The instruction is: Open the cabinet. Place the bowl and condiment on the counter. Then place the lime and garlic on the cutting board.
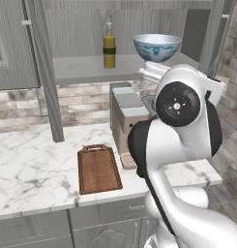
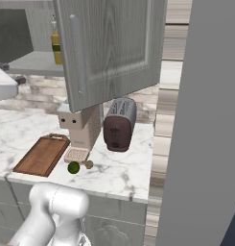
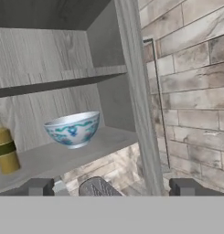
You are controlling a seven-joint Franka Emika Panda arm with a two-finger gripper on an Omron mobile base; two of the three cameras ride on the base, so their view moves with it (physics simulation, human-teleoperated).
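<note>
Hand view, with both base views. The pincer (image 3: pixel 111 187) stands with its two dark fingertips (image 3: pixel 38 186) spread as wide as they go, nothing between them and nothing held. It faces into the open cabinet (image 3: pixel 63 50) from just outside its shelf.

The bowl (image 3: pixel 73 129), white inside and patterned blue outside, sits upright on the cabinet shelf (image 3: pixel 63 157), ahead of the pincer and a little to the left of its midline, apart from both fingertips. The condiment bottle (image 3: pixel 4 148), filled with yellow-olive liquid and ringed by a dark band, stands upright on the same shelf, further left of the bowl and not touching it. To the right of the pincer runs the cabinet's side post, and beyond it a brick wall (image 3: pixel 191 91).

Below the pincer, the left base view shows the marble counter (image 1: pixel 28 160) carrying the cutting board (image 1: pixel 98 169), which lies flat with its loop handle toward the wall. A beige coffee machine (image 1: pixel 127 116) stands just beside the board. In the same view the bowl (image 1: pixel 156 47) and the bottle (image 1: pixel 109 46) appear side by side on the shelf.

In the right base view the cabinet door (image 2: pixel 111 48) hangs swung outward. On the counter (image 2: pixel 123 173) the lime (image 2: pixel 73 167) and the garlic (image 2: pixel 88 165) lie close together in front of the coffee machine (image 2: pixel 80 127), off the cutting board (image 2: pixel 42 154) and just to one side of it. A dark toaster (image 2: pixel 119 125) stands next to the machine.
</note>
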